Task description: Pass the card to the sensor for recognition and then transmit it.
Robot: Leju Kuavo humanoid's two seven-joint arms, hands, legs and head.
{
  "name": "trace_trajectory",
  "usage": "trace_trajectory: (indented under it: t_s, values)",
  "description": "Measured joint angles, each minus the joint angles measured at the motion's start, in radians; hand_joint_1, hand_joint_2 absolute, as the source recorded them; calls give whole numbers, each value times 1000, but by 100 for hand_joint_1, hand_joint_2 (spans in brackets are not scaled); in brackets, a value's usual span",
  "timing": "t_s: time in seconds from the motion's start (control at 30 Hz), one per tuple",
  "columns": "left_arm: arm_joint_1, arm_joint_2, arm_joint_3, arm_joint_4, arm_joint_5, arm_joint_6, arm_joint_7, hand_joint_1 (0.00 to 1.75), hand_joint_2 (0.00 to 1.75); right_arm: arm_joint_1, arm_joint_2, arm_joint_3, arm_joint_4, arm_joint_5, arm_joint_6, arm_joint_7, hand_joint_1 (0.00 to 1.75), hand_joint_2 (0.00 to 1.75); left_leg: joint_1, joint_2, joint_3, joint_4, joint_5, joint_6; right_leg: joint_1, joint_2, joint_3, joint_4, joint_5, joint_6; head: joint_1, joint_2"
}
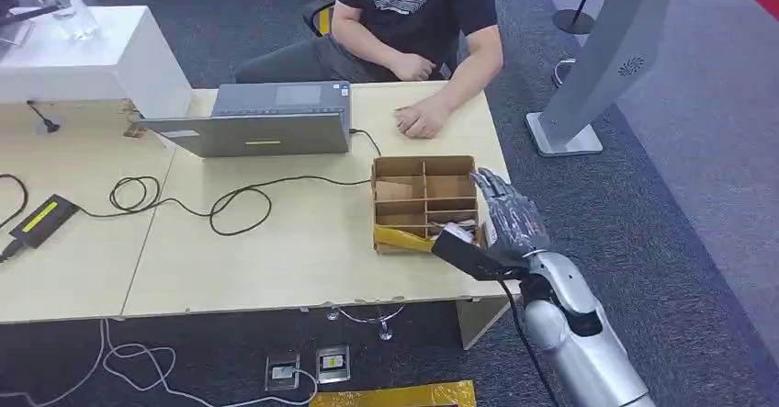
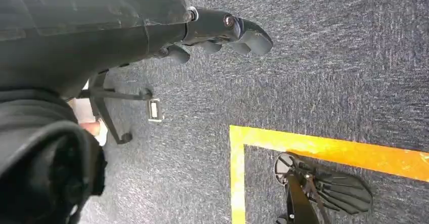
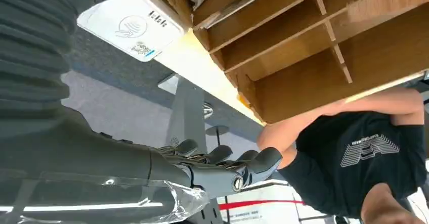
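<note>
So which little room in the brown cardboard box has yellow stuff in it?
The near-left compartment of the brown cardboard divider box: crumpled yellow material lies there, beside the robot's right hand. The others look plain brown, except the near-right one, which holds crumpled white stuff.

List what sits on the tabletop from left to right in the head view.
Black power adapter with yellow label → coiled black cable → grey laptop → person's hand → cardboard divider box → robot's right hand over the box's right edge.

We see a divided cardboard box point(image 1: 424, 203) on the table's point(image 1: 276, 260) right end, a laptop point(image 1: 262, 122) behind-left, cables point(image 1: 230, 200) between.
</note>
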Motion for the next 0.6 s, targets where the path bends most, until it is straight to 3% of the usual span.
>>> trace_trajectory:
  t_s: [0.6]
  values:
    - [0, 6, -1, 0, 13, 3, 0, 0, 0, -15, 25, 14, 72, -10, -14, -11, 0, 175, 0, 0, 0, 0, 0, 0, 0, 0, 0, 0, 0, 0, 0, 0]
